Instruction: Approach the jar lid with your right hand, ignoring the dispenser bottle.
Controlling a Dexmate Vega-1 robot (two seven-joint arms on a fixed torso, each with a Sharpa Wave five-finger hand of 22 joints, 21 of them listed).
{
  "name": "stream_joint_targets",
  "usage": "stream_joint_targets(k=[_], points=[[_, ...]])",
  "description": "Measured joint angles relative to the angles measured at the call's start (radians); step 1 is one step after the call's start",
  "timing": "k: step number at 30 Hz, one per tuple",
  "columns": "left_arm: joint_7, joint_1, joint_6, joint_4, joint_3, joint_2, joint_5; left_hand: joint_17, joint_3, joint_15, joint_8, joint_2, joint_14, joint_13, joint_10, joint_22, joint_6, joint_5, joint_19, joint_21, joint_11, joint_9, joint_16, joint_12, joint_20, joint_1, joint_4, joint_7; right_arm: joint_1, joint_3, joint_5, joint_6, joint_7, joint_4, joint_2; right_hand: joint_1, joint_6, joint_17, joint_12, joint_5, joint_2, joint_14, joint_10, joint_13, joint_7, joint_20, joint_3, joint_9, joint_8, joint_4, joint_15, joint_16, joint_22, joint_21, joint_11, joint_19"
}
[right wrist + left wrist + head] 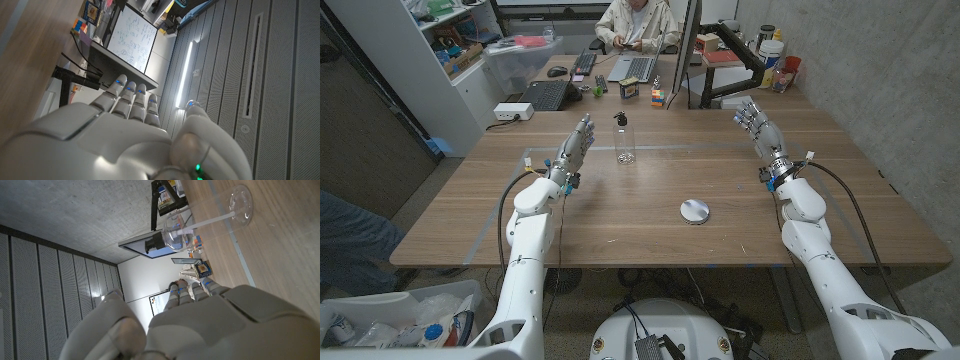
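Wooden table (pixel 620 215) holds a round lid (pixel 695 211) near the middle and a clear bottle (pixel 623 140) farther back. Right hand (pixel 760 128) is raised far from the lid, fingers apart, holding nothing. Left hand (pixel 575 146) is spread too, near the bottle.

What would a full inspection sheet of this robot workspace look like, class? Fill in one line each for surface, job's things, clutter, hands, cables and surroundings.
Surface: wooden table, with tape lines marked on it.
Job's things: jar lid lies flat, right of centre; clear dispenser bottle stands upright farther back.
Clutter: nothing seen on the work area.
Hands: left hand and right hand are both raised, fingers extended, holding nothing; the right hand is well apart from the lid.
Cables: black cables run along both forearms.
Surroundings: person seated behind at a desk with laptops; shelves to the left.
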Motion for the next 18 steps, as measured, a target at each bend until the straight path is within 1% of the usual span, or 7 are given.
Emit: stream_joint_targets(k=[3, 8, 9, 13, 18], points=[[0.000, 0.000, 0.004, -0.004, 0.002, 0.000, 0.004, 0.000, 0.000, 0.000, 0.000, 0.000, 0.000, 0.000, 0.000, 0.000, 0.000, 0.000, 0.000, 0.000, 0.000, 0.000, 0.000, 0.000, 0.000, 0.000, 0.000, 0.000, -0.004, 0.000, -0.003, 0.012, 0.000, -0.005, -0.001, 0.000, 0.002, 0.000, 0.000, 0.000, 0.000, 0.005, 0.000, 0.000, -0.002, -0.001, 0.000, 0.000, 0.000, 0.000, 0.005, 0.000, 0.000, 0.000, 0.000, 0.001], [0.000, 0.001, 0.007, -0.011, 0.006, 0.000, 0.009, 0.000, -0.004, 0.000, 0.000, 0.000, 0.000, 0.000, 0.000, 0.000, 0.000, 0.000, 0.000, 0.000, 0.000, 0.000, 0.000, 0.000, 0.000, 0.000, -0.004, 0.000, -0.010, 0.000, -0.012, 0.035, -0.001, -0.011, -0.003, 0.000, -0.004, -0.004, 0.000, 0.004, 0.000, 0.011, 0.005, 0.000, -0.007, -0.001, 0.000, 0.000, 0.000, 0.000, 0.000, 0.000, 0.000, 0.000, -0.005, 0.001], [0.000, 0.001, 0.008, -0.013, 0.007, 0.001, 0.010, 0.000, -0.004, 0.000, 0.000, 0.000, 0.000, 0.000, 0.000, 0.000, 0.000, 0.000, 0.000, 0.000, 0.000, 0.000, 0.000, 0.000, 0.000, 0.000, -0.004, 0.000, -0.011, 0.000, -0.014, 0.040, -0.003, -0.011, -0.004, 0.000, -0.004, -0.005, 0.000, 0.004, 0.000, 0.011, 0.005, 0.000, -0.007, -0.005, 0.000, 0.000, 0.000, 0.000, 0.000, 0.000, 0.000, 0.000, -0.005, 0.005], [0.000, 0.001, 0.013, -0.017, 0.010, 0.001, 0.013, 0.000, -0.004, 0.000, 0.000, 0.000, 0.000, 0.000, 0.000, 0.000, 0.000, 0.000, 0.000, -0.004, 0.000, 0.000, 0.000, 0.000, 0.000, 0.000, -0.004, 0.000, -0.017, 0.000, -0.021, 0.055, -0.006, -0.022, -0.006, -0.004, 0.002, -0.005, 0.000, 0.004, 0.004, 0.011, 0.005, 0.000, -0.013, -0.001, 0.000, 0.000, 0.000, 0.000, 0.000, 0.000, 0.000, 0.000, -0.005, 0.008], [-0.002, 0.001, 0.017, -0.017, 0.010, 0.001, 0.019, 0.000, -0.004, 0.000, 0.000, 0.000, 0.000, 0.000, 0.000, 0.000, 0.000, 0.000, 0.000, -0.004, 0.000, 0.000, 0.000, 0.000, 0.000, 0.000, -0.004, 0.000, -0.025, 0.000, -0.021, 0.055, -0.006, -0.034, -0.008, -0.004, -0.002, -0.005, 0.000, 0.004, 0.004, 0.020, 0.011, 0.000, -0.016, -0.001, 0.000, 0.000, 0.000, 0.000, 0.002, 0.000, 0.000, -0.008, -0.011, 0.008]])
